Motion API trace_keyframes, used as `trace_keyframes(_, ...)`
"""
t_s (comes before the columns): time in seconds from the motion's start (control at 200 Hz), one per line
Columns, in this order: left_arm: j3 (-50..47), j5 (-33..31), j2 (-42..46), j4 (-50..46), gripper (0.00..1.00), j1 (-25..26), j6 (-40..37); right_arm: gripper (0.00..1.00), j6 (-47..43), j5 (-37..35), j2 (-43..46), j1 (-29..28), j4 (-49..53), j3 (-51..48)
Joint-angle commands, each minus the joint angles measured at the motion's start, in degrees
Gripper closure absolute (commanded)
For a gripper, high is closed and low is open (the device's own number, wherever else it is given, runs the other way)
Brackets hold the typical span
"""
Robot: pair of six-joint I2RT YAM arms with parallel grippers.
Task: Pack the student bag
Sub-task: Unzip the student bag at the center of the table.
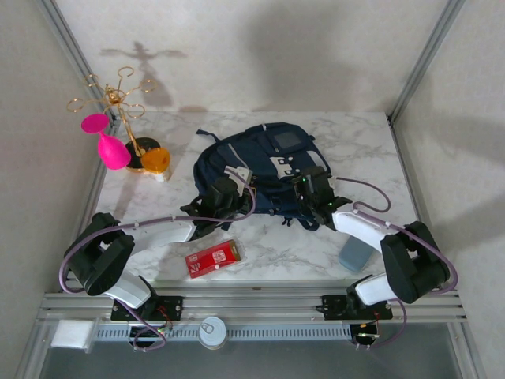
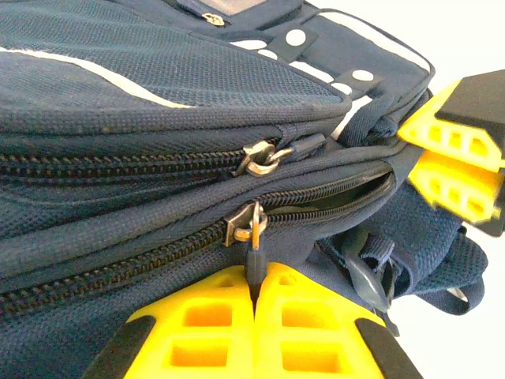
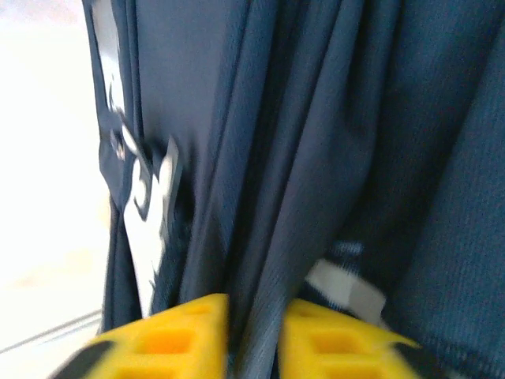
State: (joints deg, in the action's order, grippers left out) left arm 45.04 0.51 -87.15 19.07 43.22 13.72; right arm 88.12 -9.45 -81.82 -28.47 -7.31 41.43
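Marble table inside a white-walled cell, student bag lying flat mid-table towards the back, both arms reaching into its near edge.

Left claw is clamped shut on the pull tab of the lower zip. That zip is parted just a little past the slider; the upper zip slider sits above it, untouched. Right claw is pinched on a loose fold of the bag's fabric.

Risks as I see them:
- The tab is thin and held near the fingertips, so a skewed pull could pop it out.
- The right claw has slack cloth, not structure. The bag may slide on the marble instead of the zip running.
- The slider could snag where the track bends round the corner.

Hard to read: the right wrist view is blurred, so I can't judge how deep the fold sits. The compartment interior is just dark. The red packet is in plain sight near the front, but the grey-blue block is partly behind the right arm and I can't identify it.
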Motion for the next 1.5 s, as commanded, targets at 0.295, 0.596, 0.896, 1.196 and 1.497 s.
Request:
trace_keyframes(0.295, 9.63, -3.67, -0.2, -15.93, 1.0, 3.55, -0.93, 1.0, -33.4, 13.89, -1.7, 24.57, 2.15, 7.01)
trace_keyframes(0.596, 13.28, -1.7, -4.79, -17.96, 1.0, 0.72, -4.71, 0.85, -38.54, 28.51, -5.63, 28.44, 4.36, 13.06)
trace_keyframes(0.896, 14.33, 0.14, -6.57, -15.12, 1.0, 1.14, -3.52, 0.3, -29.83, 24.5, 7.79, 16.41, 16.3, 5.39)
trace_keyframes(1.196, 14.38, 1.1, -7.13, -14.68, 1.0, 1.25, -3.61, 0.24, -16.75, 21.67, 8.36, 5.25, 9.46, 5.61)
trace_keyframes(1.497, 14.18, 1.49, -7.17, -13.67, 1.0, 1.25, -3.78, 0.3, -16.59, 13.94, 4.42, 3.57, 10.05, 13.4)
